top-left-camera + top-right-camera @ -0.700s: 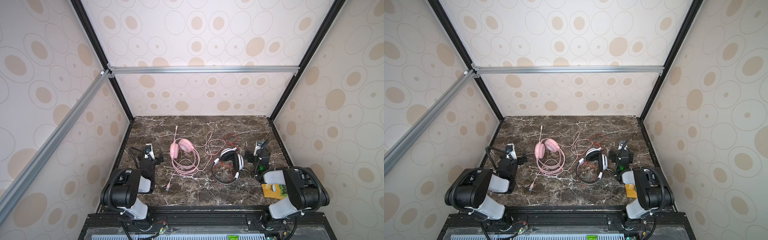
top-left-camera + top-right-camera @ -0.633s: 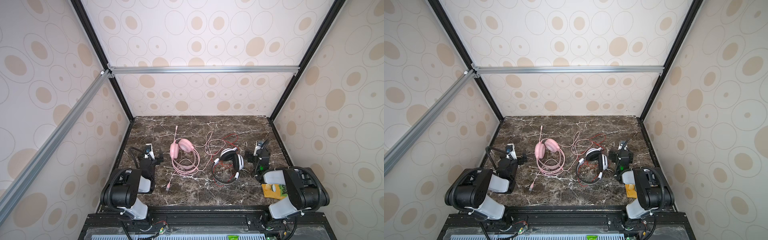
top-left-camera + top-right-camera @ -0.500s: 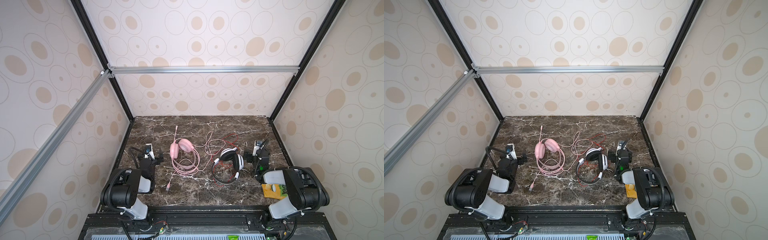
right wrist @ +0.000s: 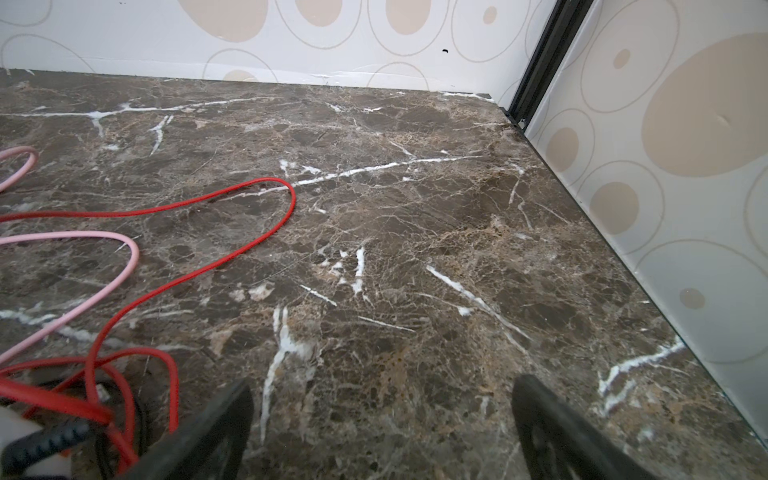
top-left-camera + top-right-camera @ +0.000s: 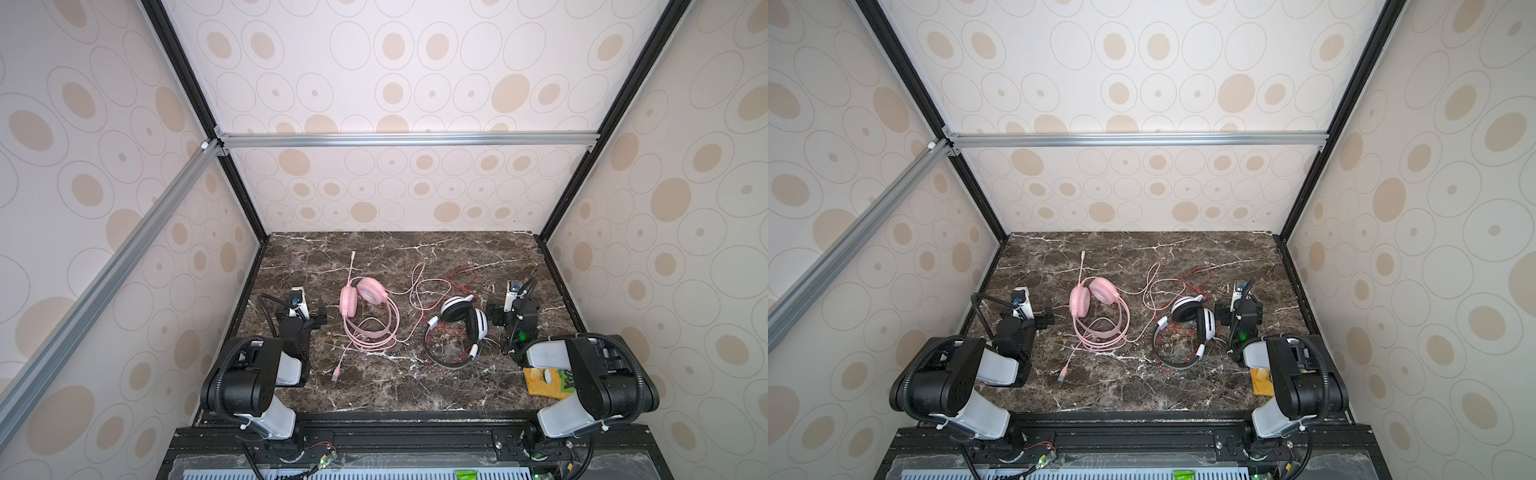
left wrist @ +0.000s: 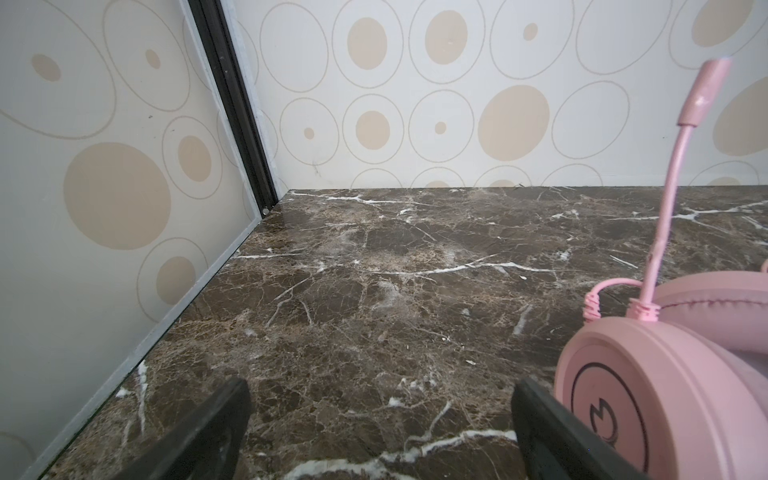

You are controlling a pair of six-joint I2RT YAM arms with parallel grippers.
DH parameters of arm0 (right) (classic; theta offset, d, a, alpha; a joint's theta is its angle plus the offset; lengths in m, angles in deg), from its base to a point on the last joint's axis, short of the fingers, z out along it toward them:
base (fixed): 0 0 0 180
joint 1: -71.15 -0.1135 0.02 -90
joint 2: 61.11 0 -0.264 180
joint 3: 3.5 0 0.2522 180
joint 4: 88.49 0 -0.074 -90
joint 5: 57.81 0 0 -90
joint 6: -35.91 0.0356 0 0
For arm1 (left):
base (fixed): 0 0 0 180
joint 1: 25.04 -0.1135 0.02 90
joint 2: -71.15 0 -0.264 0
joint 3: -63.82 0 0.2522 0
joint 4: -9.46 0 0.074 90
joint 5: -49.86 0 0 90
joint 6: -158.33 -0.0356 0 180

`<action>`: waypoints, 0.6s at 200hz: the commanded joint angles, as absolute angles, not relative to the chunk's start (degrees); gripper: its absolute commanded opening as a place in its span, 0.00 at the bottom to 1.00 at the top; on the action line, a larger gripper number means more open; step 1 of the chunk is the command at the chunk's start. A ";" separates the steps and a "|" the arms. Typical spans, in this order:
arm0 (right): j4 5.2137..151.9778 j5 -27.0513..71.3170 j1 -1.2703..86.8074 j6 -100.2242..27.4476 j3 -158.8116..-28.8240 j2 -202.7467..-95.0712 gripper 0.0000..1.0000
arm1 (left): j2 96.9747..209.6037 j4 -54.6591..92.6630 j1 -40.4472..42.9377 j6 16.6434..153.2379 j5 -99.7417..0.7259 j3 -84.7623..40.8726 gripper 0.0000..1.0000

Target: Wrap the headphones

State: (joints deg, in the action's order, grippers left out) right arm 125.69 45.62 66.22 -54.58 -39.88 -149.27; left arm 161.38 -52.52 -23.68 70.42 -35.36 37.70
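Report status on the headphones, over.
Both grippers open, empty: left gripper by pink headset, right gripper by white-and-black headset. Cables unwrapped, pink cable crossing red cable. Yellow packet by right arm.

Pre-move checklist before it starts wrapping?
1. Left gripper open, empty: ok.
2. Right gripper open, empty: ok.
3. Pink headset beside left gripper, white headset beside right gripper: ok.
4. Pink cable clear of red cable: not ok, they overlap between the headsets.
5. Pink plug lying free on the table: ok.
6. End of red cable found: cannot tell.
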 commanded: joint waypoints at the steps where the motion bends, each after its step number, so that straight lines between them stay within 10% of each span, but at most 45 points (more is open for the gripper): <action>1: 126.01 45.15 65.76 -55.11 -40.34 -149.42 1.00 | 161.59 -53.95 -23.70 69.12 -35.72 36.97 0.98; 106: 124.55 42.85 67.28 -54.22 -40.94 -149.16 1.00 | 161.52 -54.19 -24.07 69.57 -36.04 37.17 0.98; 120: 126.04 54.83 63.97 -54.28 -40.03 -145.86 1.00 | 159.10 -54.01 -23.95 70.75 -31.95 37.92 0.98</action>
